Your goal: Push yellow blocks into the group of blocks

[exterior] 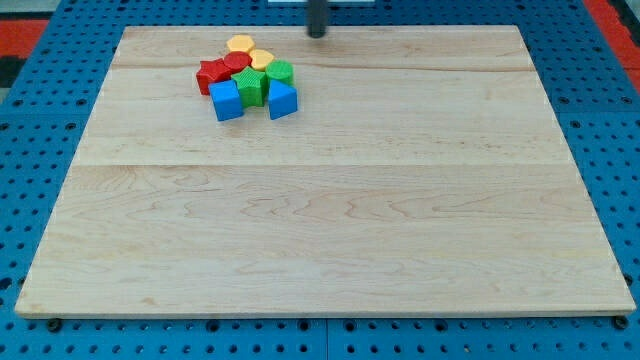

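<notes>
A tight cluster of blocks sits near the view's top left of the wooden board (320, 200). A yellow hexagon-like block (240, 44) lies at the top of the cluster. A second yellow block (262, 58) touches it just below and to the right. Below them are a red star-like block (211, 74), a red round block (236, 65), a green block (280, 72), another green block (252, 84), a blue cube (227, 100) and a blue wedge-like block (282, 99). My tip (317, 35) is at the board's top edge, to the right of the cluster, touching no block.
The board lies on a blue pegboard surface (40, 150) that surrounds it. Red areas show at the view's top corners (20, 30).
</notes>
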### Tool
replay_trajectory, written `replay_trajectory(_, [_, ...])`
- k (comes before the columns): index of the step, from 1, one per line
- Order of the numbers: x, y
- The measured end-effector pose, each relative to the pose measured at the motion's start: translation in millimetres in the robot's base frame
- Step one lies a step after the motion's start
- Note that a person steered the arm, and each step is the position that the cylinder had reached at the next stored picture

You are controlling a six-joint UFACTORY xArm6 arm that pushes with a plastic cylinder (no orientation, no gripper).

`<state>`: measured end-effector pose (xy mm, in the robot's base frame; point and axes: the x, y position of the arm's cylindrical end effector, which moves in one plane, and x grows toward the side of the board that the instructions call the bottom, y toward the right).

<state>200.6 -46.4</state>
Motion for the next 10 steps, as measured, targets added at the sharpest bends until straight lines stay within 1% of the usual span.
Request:
replay_trajectory(1, [7.0, -55.1])
replay_trajectory(2, [33.1, -65.4])
replay_trajectory(3, [37.9, -88.5])
replay_trajectory(5, [55.4, -68.6])
replay_trajectory(6, [55.1, -77.6])
replay_trajectory(8, [68.5, -23.7])
replay_trajectory(9, [71.7, -25.2])
replay_trajectory(10, [63.7, -39.7])
